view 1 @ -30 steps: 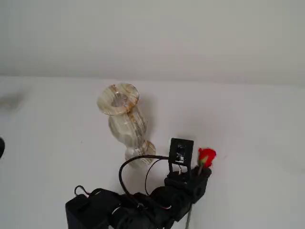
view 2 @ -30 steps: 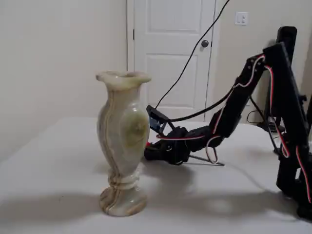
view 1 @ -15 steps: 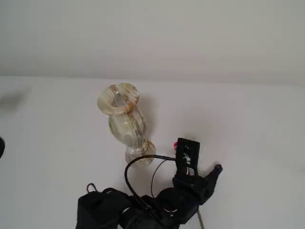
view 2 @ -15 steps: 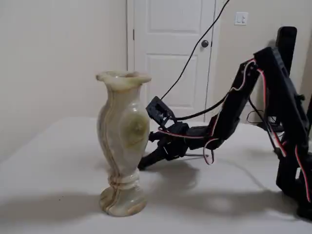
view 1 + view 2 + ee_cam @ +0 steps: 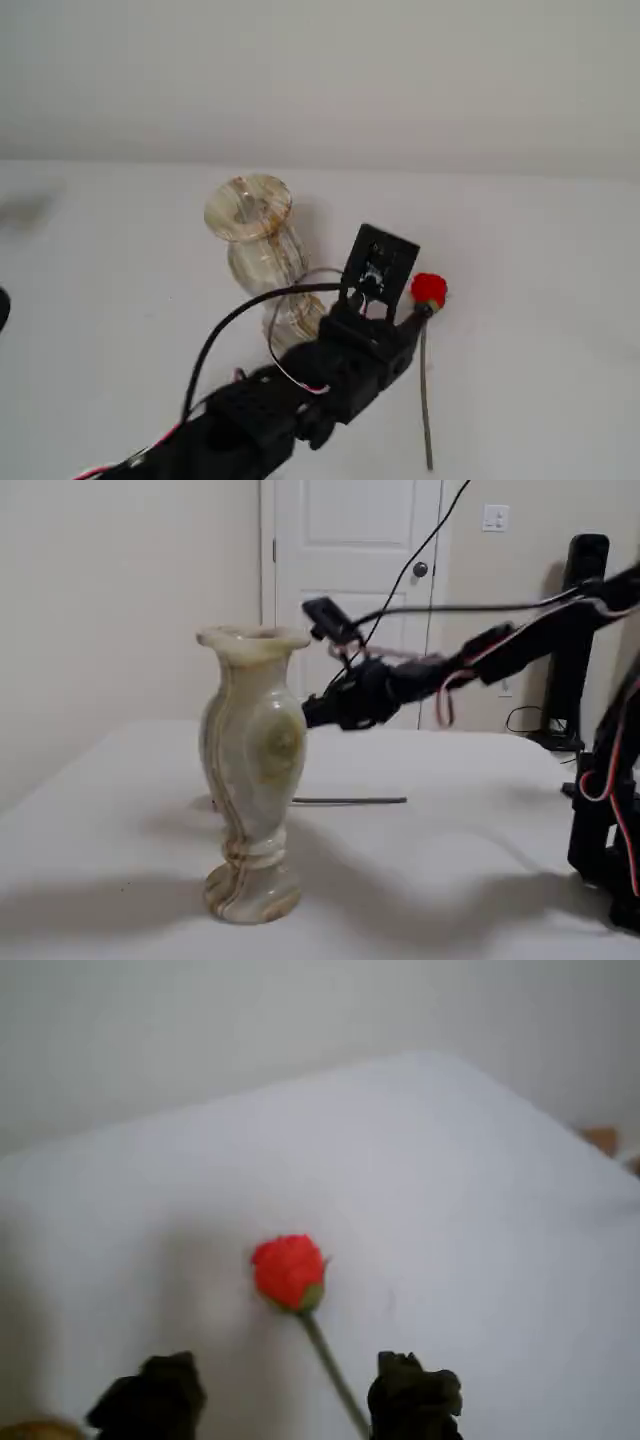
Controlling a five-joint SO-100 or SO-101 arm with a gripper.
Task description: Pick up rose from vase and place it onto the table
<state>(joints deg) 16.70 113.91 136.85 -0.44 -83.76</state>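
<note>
The gripper (image 5: 275,1400) is open and empty, its two black fingertips (image 5: 148,1400) spread wide apart in the wrist view. In a fixed view the gripper (image 5: 312,712) hangs in the air above the table (image 5: 480,810), just behind the vase (image 5: 251,770). The rose (image 5: 290,1272) lies flat on the table (image 5: 480,1210) below the gripper, bud pointing away from the arm. In the other fixed view, the rose (image 5: 428,291) lies right of the upright vase (image 5: 255,235), its stem (image 5: 425,390) running toward the lower edge.
</note>
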